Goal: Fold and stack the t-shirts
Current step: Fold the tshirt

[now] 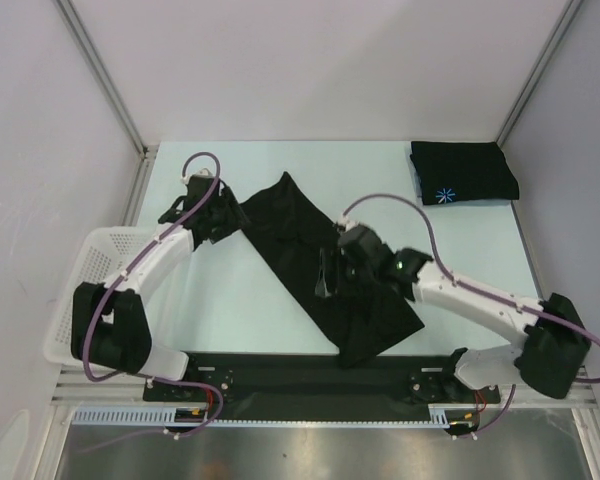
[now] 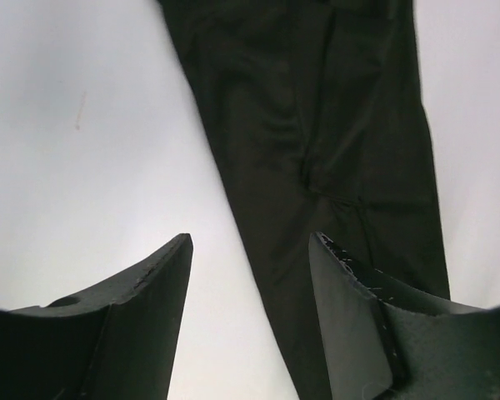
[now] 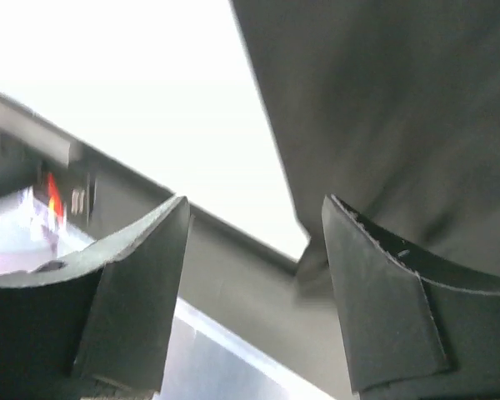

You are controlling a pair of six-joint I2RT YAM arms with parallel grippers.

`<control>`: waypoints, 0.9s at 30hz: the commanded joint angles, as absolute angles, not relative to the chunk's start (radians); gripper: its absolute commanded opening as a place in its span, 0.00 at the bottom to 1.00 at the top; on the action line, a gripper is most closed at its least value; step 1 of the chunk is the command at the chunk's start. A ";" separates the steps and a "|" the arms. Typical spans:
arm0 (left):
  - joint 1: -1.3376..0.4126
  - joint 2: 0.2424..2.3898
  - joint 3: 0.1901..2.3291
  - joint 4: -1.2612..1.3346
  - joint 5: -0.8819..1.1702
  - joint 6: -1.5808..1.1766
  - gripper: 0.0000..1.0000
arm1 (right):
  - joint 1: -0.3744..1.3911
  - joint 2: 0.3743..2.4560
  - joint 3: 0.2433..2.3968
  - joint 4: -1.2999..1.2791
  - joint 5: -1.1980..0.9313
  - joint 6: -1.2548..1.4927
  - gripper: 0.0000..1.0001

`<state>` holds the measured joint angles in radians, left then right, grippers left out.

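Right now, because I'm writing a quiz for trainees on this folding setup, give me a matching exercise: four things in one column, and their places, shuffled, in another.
Things:
1. folded t-shirt with blue logo
2. long t-shirt
3. white basket
4. right gripper

Places:
A. left edge of the table
B. open, over the long t-shirt's near half
C. far right corner
D. diagonal across the middle

Pairs: 1-C, 2-D, 3-A, 4-B
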<state>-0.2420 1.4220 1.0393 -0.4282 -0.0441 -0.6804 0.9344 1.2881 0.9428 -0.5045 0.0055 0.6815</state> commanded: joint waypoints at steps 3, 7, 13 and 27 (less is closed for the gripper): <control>-0.163 1.517 1.100 -0.355 -0.008 -0.692 0.61 | 0.681 1.558 1.173 -0.450 -0.169 0.353 0.72; -0.117 1.633 1.158 -0.313 0.018 -0.699 0.57 | 0.560 1.799 1.394 -0.398 -0.263 0.307 0.72; -0.097 1.802 1.249 -0.288 0.005 -0.698 0.55 | 0.485 2.058 1.678 -0.425 -0.314 0.296 0.72; -0.092 2.198 1.561 -0.265 0.047 -0.637 0.29 | 0.318 1.983 1.592 -0.423 -0.325 0.301 0.72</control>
